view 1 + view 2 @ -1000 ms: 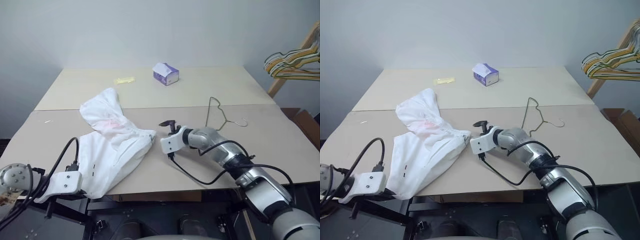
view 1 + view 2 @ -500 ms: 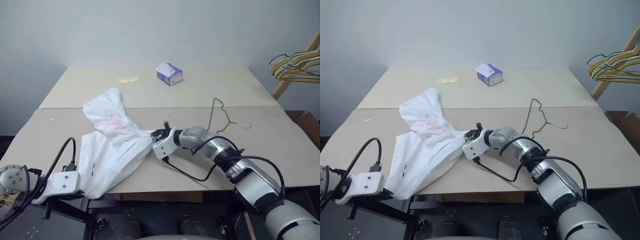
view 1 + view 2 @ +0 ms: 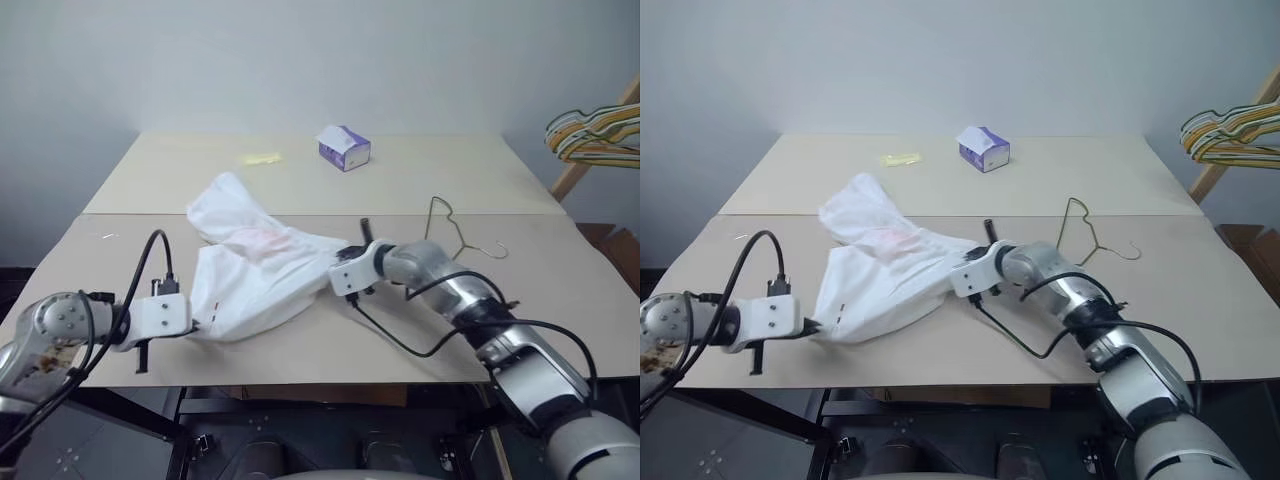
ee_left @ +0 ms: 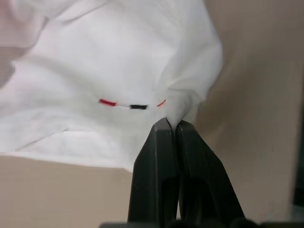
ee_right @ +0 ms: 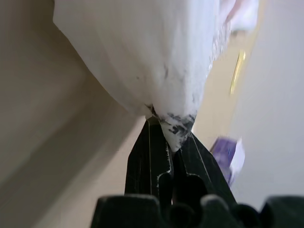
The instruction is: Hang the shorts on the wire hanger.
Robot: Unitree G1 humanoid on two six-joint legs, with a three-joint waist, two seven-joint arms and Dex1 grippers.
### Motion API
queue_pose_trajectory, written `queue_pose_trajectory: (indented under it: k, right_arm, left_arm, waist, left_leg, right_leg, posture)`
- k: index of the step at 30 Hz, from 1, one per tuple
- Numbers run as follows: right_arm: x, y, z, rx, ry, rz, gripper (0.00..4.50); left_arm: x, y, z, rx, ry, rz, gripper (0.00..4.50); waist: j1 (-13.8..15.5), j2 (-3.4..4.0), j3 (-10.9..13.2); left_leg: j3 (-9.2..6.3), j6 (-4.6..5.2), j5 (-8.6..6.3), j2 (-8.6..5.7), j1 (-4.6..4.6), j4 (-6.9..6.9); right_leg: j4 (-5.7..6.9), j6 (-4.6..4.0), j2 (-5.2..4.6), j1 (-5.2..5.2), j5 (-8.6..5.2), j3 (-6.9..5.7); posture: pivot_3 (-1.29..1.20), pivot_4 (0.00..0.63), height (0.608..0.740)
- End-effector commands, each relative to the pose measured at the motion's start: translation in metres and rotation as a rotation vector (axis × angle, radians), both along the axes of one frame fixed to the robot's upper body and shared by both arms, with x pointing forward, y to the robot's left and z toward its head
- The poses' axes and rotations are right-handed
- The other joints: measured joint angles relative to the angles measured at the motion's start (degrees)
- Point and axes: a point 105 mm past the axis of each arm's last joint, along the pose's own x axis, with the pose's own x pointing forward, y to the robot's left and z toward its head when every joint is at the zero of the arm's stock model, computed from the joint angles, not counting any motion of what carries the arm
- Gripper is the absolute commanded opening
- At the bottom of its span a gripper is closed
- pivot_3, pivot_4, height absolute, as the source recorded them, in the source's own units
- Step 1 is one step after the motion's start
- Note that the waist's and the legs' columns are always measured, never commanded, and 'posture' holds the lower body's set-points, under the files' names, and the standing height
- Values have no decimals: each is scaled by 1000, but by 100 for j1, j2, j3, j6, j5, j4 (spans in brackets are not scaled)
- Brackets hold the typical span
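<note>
Both grippers pinch the shorts (image 3: 262, 270), which lie crumpled on the table (image 3: 420, 180). Left gripper (image 4: 169, 124) is clamped on a hem corner beside a small red-and-black mark (image 4: 130, 105); right gripper (image 5: 166, 124) is clamped on the opposite edge. Just right of the shorts lies the wire hanger (image 3: 452, 231), untouched, with a purple tissue box (image 3: 345, 147) farther back.

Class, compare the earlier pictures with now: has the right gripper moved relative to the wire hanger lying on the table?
Yes. The right gripper, shut on the shorts, has drawn closer to the wire hanger, pulling the cloth along.
</note>
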Motion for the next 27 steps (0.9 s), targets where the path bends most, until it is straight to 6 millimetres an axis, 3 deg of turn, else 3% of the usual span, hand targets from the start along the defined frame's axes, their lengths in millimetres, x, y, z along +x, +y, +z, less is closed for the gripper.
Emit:
queue_pose_trajectory:
  k: [1,5,10,15,17,18,20,21,23,24,25,27]
  right_arm:
    - [-15,-34,19,-12,29,-159,39]
    - [-53,-51,15,-64,160,-220,39]
    - [-102,-35,24,-21,335,-113,39]
    - [-129,-28,36,-2,505,7,39]
    - [-120,-20,42,87,557,21,39]
    - [-105,-15,47,157,582,1,39]
    - [-62,-11,61,270,555,-90,39]
    - [-30,-12,75,334,477,-174,39]
    - [24,-15,110,449,267,-331,39]
    - [48,-16,138,548,128,-398,39]
    - [64,-19,171,655,-21,-435,39]
    - [76,-32,249,844,-432,-460,39]
  left_arm:
    - [9,-3,5,15,-34,-12,0]
    - [-1,-10,3,16,25,-74,0]
    - [-25,-3,7,83,150,-145,0]
    - [-34,-5,26,71,228,-199,0]
    - [-20,-12,31,39,200,-196,0]
    - [-4,-16,31,40,161,-182,0]
    - [41,-24,37,17,31,-105,0]
    - [77,-28,51,-11,-112,-16,0]
    - [141,-32,96,-86,-416,221,0]
    - [168,-30,133,-171,-601,369,0]
    - [181,-28,176,-286,-769,486,0]
    - [178,-16,268,-632,-1072,673,0]
  waist:
    - [-20,-1,0]
    - [-159,0,0]
    - [-258,0,1]
    - [-225,-3,2]
    - [-181,-8,5]
    - [-172,-8,4]
    - [-148,3,13]
    - [-143,2,13]
    - [-136,-17,22]
    - [-144,-26,21]
    - [-164,-40,27]
    - [-214,-52,21]
  left_leg:
    - [0,0,0,0,-4,1]
    - [1,2,-1,1,-8,1]
    - [2,2,-1,8,5,3]
    - [8,1,-1,19,17,5]
    - [11,0,-1,20,22,5]
    - [12,0,-1,20,28,8]
    - [10,-1,0,18,71,8]
    - [7,-1,0,16,106,8]
    - [-3,-7,4,10,136,9]
    - [-12,-16,10,6,135,6]
    - [-17,-18,12,7,127,4]
    - [-33,-48,29,6,42,-2]
  right_leg:
    - [-3,1,0,-1,0,0]
    - [-4,2,3,-9,-2,4]
    - [3,3,9,-4,-3,4]
    - [2,30,14,7,-23,3]
    - [0,28,14,13,-22,2]
    - [1,28,15,18,-21,1]
    - [0,28,17,66,-20,1]
    - [-6,30,18,110,-20,-3]
    - [-8,29,18,144,-10,-5]
    - [-15,-6,18,142,19,-8]
    - [-18,-7,18,136,23,-10]
    - [-2,-7,17,53,46,-12]
  posture:
    - [35,0,740]
    - [10,0,740]
    - [3,0,740]
    - [11,0,740]
    - [19,0,740]
    - [21,0,740]
    - [26,0,740]
    - [26,0,740]
    - [26,0,740]
    - [27,0,740]
    - [29,0,740]
    - [29,0,740]
